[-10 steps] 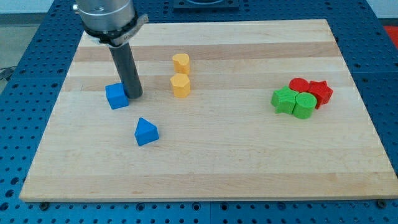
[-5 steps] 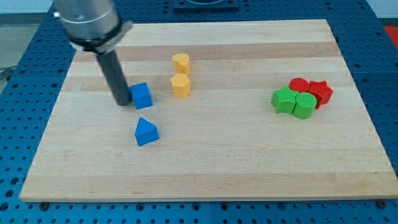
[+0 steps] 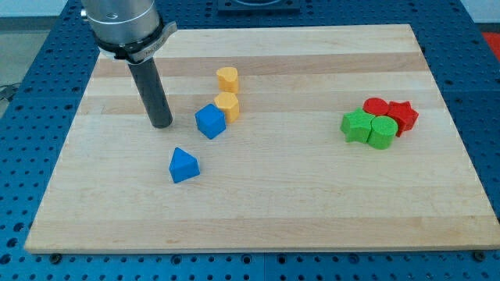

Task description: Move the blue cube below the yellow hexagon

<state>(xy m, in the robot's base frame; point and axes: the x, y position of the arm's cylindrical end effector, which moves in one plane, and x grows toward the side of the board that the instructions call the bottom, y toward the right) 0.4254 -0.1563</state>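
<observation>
My tip point(image 3: 162, 123) rests on the board point(image 3: 297, 203), at the end of the straight dark rod that comes down from the view's upper left. It has no jaws to open or close and touches no block; bare wood shows between it and the nearest one.

That nearest block is the blue cube point(image 3: 210, 122), just to the right of the tip and level with it. The cube sits turned at an angle, pressed against the lower left side of the yellow hexagon point(image 3: 227, 105), which lies right of the tip and a little above it. So the cube is at the hexagon's lower left, not directly beneath it.

A second yellow block point(image 3: 227, 78), rounded in shape, stands farther up, just above the hexagon. The blue triangle point(image 3: 183, 165) lies below the tip and slightly right, apart from the cube.

Far to the right of the tip, two green blocks point(image 3: 369, 129) and two red blocks point(image 3: 391, 113) are clustered together, touching.
</observation>
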